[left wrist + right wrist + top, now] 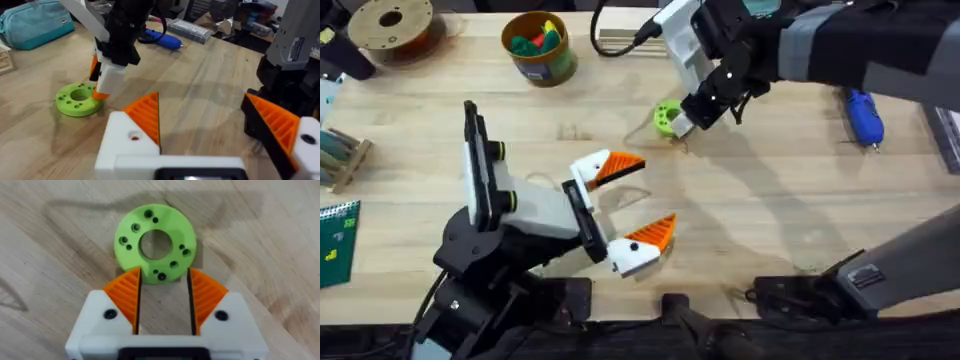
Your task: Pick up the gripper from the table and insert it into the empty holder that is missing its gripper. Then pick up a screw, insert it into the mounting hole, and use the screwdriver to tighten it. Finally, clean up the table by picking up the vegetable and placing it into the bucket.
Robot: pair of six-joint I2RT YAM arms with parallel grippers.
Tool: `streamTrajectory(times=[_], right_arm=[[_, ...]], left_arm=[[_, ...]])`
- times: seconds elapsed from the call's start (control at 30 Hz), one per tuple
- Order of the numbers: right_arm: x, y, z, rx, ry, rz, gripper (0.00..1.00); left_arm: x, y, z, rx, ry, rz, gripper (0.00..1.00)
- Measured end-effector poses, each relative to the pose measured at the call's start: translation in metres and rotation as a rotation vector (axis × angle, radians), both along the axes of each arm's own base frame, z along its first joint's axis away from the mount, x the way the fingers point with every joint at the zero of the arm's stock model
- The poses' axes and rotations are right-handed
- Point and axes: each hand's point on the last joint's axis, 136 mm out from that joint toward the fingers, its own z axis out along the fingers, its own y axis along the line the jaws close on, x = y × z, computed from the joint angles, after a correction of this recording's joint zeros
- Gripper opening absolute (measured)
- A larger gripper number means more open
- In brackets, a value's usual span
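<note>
My right gripper (686, 122) reaches in from the right and hangs low over a flat green ring (666, 118). Its orange-padded fingers (125, 294) stand open, either side of the near rim of the green ring (155, 242); I cannot tell if they touch it. My left gripper (638, 200) is open mid-table, an orange tip on each white block, nothing between them. The blue screwdriver (865, 118) lies at the far right. The bucket (538, 48) stands at the back with toy pieces inside. The loose gripper, an empty holder, the screw and a vegetable on the table are out of view.
A filament spool (390, 25) sits at the back left, a small wooden rack (340, 155) and a green card (338, 240) at the left edge. In the left wrist view a teal bag (35, 22) lies beyond the green ring (77, 99).
</note>
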Motion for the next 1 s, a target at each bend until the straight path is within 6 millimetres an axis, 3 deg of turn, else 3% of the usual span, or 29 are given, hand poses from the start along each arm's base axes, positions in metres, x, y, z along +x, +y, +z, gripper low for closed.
streamTrajectory(times=[0.33, 0.6, 0.7, 0.8, 0.9, 1.0], right_arm=[[0.0018, 0.0034, -0.0006, 0.005, -0.009, 0.005, 0.389], [0.0010, 0.0061, -0.0032, 0.012, -0.001, 0.012, 0.112], [0.0012, 0.0056, -0.0040, 0.007, -0.001, 0.013, 0.061], [0.0015, 0.0055, -0.0041, 0.006, -0.002, 0.012, 0.074], [0.0038, 0.0035, -0.0037, -0.006, -0.014, 0.010, 0.202], [0.0042, 0.0026, -0.0038, -0.010, -0.015, 0.008, 0.204]], left_arm=[[0.0000, 0.0000, 0.0000, 0.000, 0.000, 0.000, 0.985], [0.0000, 0.0000, 0.0001, 0.000, 0.000, 0.000, 0.986], [0.0000, 0.0000, 0.0000, 0.000, 0.000, 0.000, 0.986], [0.0000, 0.0000, 0.0001, 0.000, -0.001, 0.000, 0.986], [0.0000, 0.0000, 0.0001, 0.000, -0.001, 0.000, 0.986], [0.0000, 0.0000, 0.0000, 0.000, 0.000, 0.000, 0.986]])
